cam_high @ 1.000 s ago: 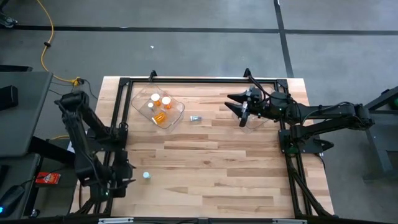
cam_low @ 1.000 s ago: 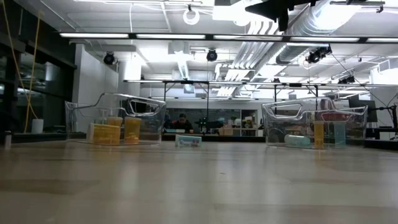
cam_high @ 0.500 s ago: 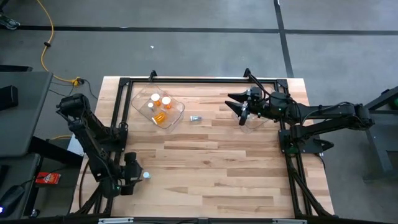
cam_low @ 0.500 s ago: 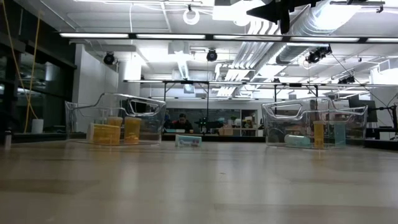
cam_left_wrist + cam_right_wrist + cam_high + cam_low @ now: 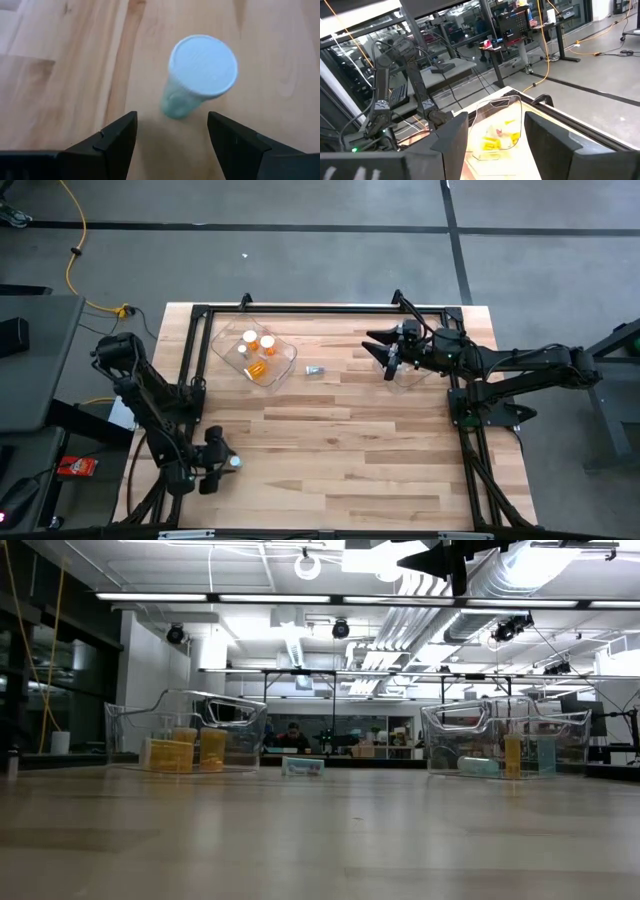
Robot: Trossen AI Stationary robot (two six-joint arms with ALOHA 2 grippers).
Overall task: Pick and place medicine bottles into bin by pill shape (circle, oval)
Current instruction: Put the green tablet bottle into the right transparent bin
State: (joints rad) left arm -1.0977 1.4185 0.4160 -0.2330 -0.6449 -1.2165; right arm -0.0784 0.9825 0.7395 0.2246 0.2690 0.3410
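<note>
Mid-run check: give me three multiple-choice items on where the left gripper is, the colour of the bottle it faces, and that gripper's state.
1. The left gripper is:
A. over the left bin
B. at the table's near-left, by a lone bottle
C. over the right bin

2. The lone bottle is:
A. orange
B. pale teal, white cap
C. black

3. The left gripper is:
A. open, bottle ahead
B. shut on the bottle
C. out of sight

Answers: 1 B, the high view shows it beside the bottle; 2 B, the left wrist view shows it; 3 A, its fingers stand apart, touching nothing.

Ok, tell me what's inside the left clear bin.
The left clear bin holds several orange bottles with white caps. Labels and pill shapes cannot be made out.
</note>
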